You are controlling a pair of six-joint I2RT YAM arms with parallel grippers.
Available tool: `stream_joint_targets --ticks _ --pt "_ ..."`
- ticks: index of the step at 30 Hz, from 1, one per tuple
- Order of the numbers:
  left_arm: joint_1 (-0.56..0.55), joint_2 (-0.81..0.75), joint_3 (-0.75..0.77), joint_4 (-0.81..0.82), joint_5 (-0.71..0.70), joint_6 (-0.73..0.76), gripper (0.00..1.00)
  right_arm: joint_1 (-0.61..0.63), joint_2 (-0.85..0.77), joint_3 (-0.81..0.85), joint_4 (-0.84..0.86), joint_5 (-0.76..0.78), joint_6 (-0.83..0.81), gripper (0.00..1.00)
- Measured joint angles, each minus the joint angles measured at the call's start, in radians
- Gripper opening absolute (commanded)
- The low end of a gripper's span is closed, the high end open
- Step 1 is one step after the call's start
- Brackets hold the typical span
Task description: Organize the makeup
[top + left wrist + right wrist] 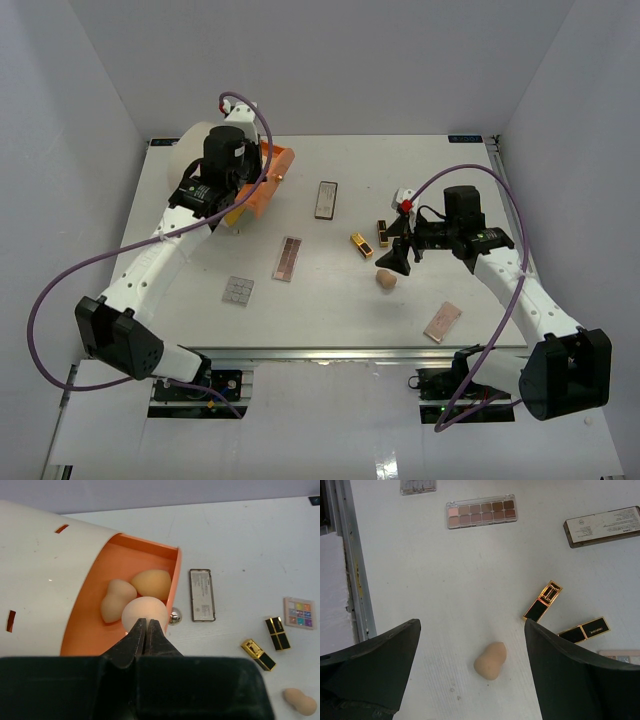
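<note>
The left gripper [145, 624] is pressed together on the near edge of a pale sponge [145, 611], at centre frame over the orange drawer [172, 587], where two more sponges [150, 582] lie. It should let go only once the sponge is low and inside the rim, so that it cannot bounce out. The right gripper [472, 625], spread wide, hangs over the loose sponge [490, 661] at lower centre. The white table [330, 310] looks matt, and white walls [90, 90] enclose it.

Left end effector [145, 626] closed tight, arm extended; right end effector [471, 627] spread wide.
</note>
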Motion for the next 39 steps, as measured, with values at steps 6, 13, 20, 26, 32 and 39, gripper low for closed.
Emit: stream_joint_targets --ticks 6,13,20,26,32,39 --pt "0.033 0.031 0.000 -0.024 -0.012 0.024 0.23 -0.001 0.007 0.000 0.000 -0.001 0.000 0.91" --pt "0.064 0.031 0.000 -0.026 -0.005 0.035 0.55 -0.004 0.023 0.000 -0.007 -0.003 -0.001 0.91" --pt "0.064 0.028 0.000 -0.030 0.025 0.031 0.65 -0.004 0.046 0.000 -0.030 -0.004 -0.018 0.91" --pt "0.064 -0.054 -0.043 -0.043 0.076 0.011 0.82 0.004 0.104 0.005 -0.077 0.079 -0.025 0.90" --pt "0.065 -0.297 -0.158 -0.049 0.173 -0.033 0.87 0.052 0.179 0.011 -0.131 0.287 -0.021 0.90" --pt "0.065 -0.572 -0.368 0.025 0.396 -0.163 0.89 0.129 0.238 0.010 -0.141 0.495 0.000 0.87"
